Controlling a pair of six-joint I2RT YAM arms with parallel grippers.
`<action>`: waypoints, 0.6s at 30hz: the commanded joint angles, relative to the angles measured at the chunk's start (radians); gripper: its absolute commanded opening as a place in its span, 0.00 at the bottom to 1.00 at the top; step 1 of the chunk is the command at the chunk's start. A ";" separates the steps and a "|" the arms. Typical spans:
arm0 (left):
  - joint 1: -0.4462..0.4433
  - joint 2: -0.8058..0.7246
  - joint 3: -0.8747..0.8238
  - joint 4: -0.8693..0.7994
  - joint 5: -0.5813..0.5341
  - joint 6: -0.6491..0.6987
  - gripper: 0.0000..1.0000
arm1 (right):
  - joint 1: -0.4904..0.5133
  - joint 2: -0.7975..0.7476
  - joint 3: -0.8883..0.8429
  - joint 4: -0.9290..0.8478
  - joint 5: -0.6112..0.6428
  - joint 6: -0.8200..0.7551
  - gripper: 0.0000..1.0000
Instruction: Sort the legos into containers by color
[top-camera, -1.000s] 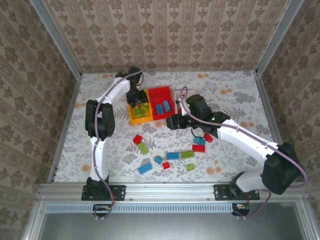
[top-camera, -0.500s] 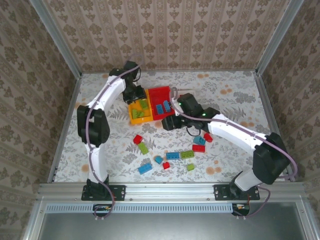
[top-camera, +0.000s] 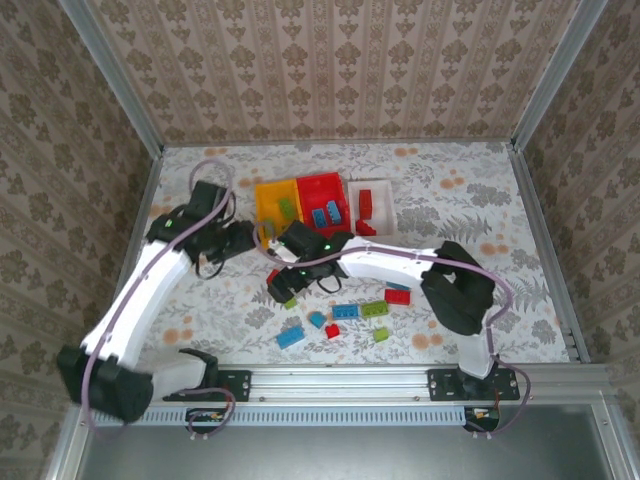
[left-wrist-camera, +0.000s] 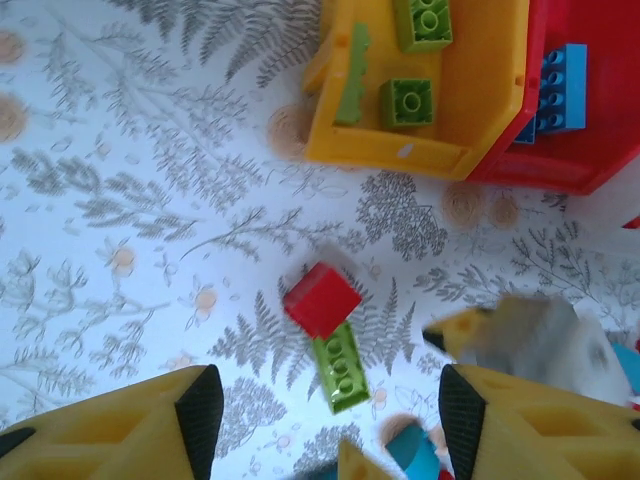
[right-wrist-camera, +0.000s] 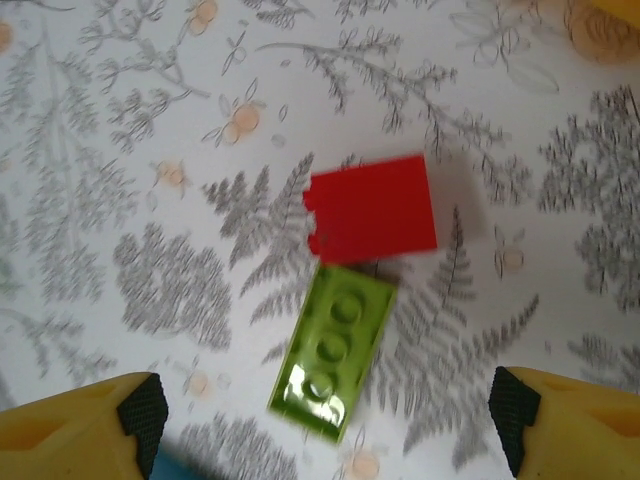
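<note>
Three containers stand side by side at the back: a yellow-orange bin (top-camera: 270, 196) with lime green legos (left-wrist-camera: 407, 101), a red bin (top-camera: 322, 186) with blue legos (top-camera: 326, 213), and a white bin (top-camera: 384, 207) with red ones (top-camera: 364, 207). Loose legos lie in front. My right gripper (right-wrist-camera: 328, 420) hangs open over a lime green brick (right-wrist-camera: 332, 350) that touches a red brick (right-wrist-camera: 372, 208). My left gripper (left-wrist-camera: 330, 420) is open and empty above the same pair, the red brick (left-wrist-camera: 322, 298) and the green brick (left-wrist-camera: 340, 365). From above, the left gripper (top-camera: 250, 240) sits just left of the right gripper (top-camera: 285, 285).
More loose bricks lie toward the near edge: blue ones (top-camera: 290, 337) (top-camera: 346, 311), a small red one (top-camera: 332, 331), green ones (top-camera: 374, 308) (top-camera: 381, 334), and a red and blue pair (top-camera: 397, 294). The right arm (top-camera: 400, 262) spans the table's middle. Metal rails frame the table.
The left arm swung away from the yellow-orange bin, down and to the left. The right gripper moved left from beside the red bin to the red and green bricks. Both grippers opened wider.
</note>
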 joint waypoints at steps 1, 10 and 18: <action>0.027 -0.169 -0.086 0.002 0.004 -0.049 0.63 | 0.015 0.089 0.108 -0.093 0.096 -0.056 0.89; 0.067 -0.333 -0.097 -0.100 0.028 -0.020 0.66 | 0.023 0.295 0.351 -0.253 0.205 -0.083 0.87; 0.072 -0.360 -0.090 -0.114 0.037 -0.012 0.66 | 0.036 0.373 0.446 -0.268 0.185 -0.073 0.63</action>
